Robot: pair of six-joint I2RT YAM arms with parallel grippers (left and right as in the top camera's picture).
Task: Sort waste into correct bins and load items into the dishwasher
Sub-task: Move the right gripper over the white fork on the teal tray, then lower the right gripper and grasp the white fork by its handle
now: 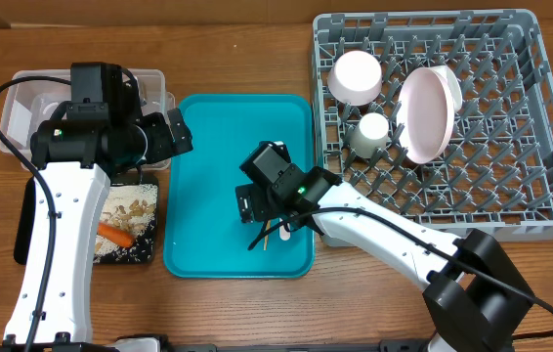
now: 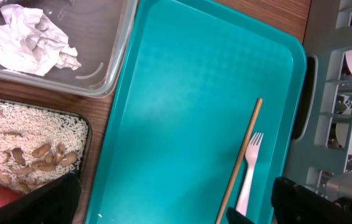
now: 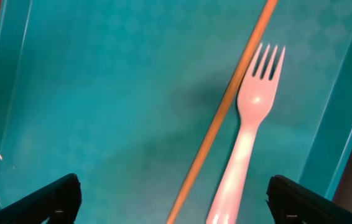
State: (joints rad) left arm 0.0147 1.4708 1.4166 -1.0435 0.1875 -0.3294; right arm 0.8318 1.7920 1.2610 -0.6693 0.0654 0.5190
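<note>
A pink fork (image 3: 250, 124) and a wooden chopstick (image 3: 226, 106) lie side by side on the teal tray (image 1: 208, 176), near its front right corner. My right gripper (image 3: 173, 199) hangs open just above them, its fingers either side of both and touching neither. The left gripper (image 2: 176, 205) is open and empty, high over the tray's left side. In the dishwasher (image 1: 550, 196) stand a bowl (image 1: 355, 76), a cup (image 1: 372, 127) and a plate (image 1: 425, 112) on edge. A crumpled napkin (image 2: 30, 37) lies in the clear tub (image 2: 111, 68). Rice and nuts (image 2: 33, 134) and a carrot piece (image 1: 115, 233) fill the black tray (image 1: 145, 256).
The teal tray sits between the two bins on the left and the rack on the right, its right rim close to the rack's wall. My right arm (image 1: 384, 230) reaches across the table's front right to the tray.
</note>
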